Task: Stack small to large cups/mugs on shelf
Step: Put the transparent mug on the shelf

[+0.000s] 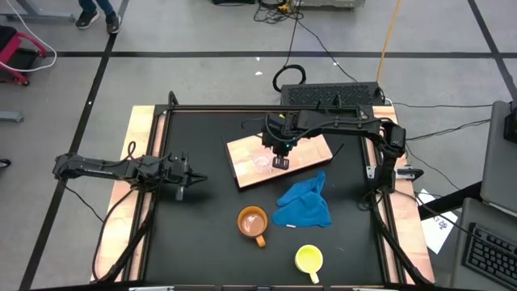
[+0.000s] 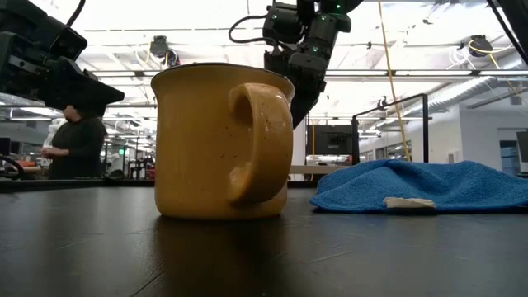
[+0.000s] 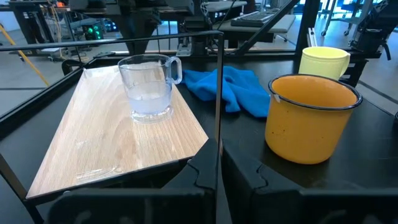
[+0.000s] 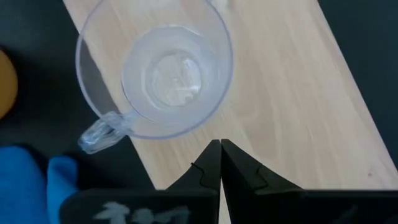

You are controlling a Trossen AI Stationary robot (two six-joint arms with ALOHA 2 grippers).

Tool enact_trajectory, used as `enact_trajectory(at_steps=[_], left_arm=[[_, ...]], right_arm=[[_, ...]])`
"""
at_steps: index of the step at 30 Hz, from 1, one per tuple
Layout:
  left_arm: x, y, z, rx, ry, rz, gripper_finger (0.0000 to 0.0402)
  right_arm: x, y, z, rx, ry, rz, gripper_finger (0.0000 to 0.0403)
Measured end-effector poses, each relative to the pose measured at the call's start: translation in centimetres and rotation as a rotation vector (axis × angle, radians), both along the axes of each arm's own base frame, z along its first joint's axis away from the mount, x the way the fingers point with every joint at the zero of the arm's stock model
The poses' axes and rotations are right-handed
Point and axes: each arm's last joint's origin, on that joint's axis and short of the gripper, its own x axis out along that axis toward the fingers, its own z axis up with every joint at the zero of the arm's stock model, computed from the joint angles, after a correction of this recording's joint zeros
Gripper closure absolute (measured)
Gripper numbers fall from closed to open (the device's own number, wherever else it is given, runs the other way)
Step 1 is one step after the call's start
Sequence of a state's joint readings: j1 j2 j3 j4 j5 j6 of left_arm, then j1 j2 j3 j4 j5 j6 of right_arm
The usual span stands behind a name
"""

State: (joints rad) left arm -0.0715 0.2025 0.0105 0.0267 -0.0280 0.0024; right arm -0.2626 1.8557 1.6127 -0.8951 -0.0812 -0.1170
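Observation:
The small clear glass cup (image 1: 262,162) stands upright on its base on the light wooden shelf board (image 1: 299,153); it also shows in the right wrist view (image 4: 155,71) and the left wrist view (image 3: 149,87). The orange mug (image 1: 253,222) stands on the black tabletop nearer the front, large in the low view (image 2: 223,140). The yellow mug (image 1: 308,259) stands near the front edge. My right gripper (image 4: 219,152) is shut and empty, above the board just beside the glass cup, pointing down. My left gripper (image 1: 192,179) is shut and empty at the table's left.
A crumpled blue cloth (image 1: 305,202) lies on the tabletop between the board and the yellow mug, right of the orange mug. A black frame rail (image 1: 242,109) borders the table's far side. A person (image 2: 78,144) stands in the room beyond the table.

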Motion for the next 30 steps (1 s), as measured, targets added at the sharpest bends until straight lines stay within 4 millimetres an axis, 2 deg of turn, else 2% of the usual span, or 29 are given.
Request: enact_trajectory(at_steps=[24, 30], left_arm=[[0.0, 0.0, 0.0, 0.000, 0.000, 0.000, 0.0378], [0.0, 0.0, 0.0, 0.000, 0.000, 0.000, 0.0378]], right_arm=[[0.8, 1.2, 0.2, 0.056, -0.071, 0.066, 0.0403], [1.3, 1.6, -0.4, 0.060, -0.068, 0.088, 0.0403]])
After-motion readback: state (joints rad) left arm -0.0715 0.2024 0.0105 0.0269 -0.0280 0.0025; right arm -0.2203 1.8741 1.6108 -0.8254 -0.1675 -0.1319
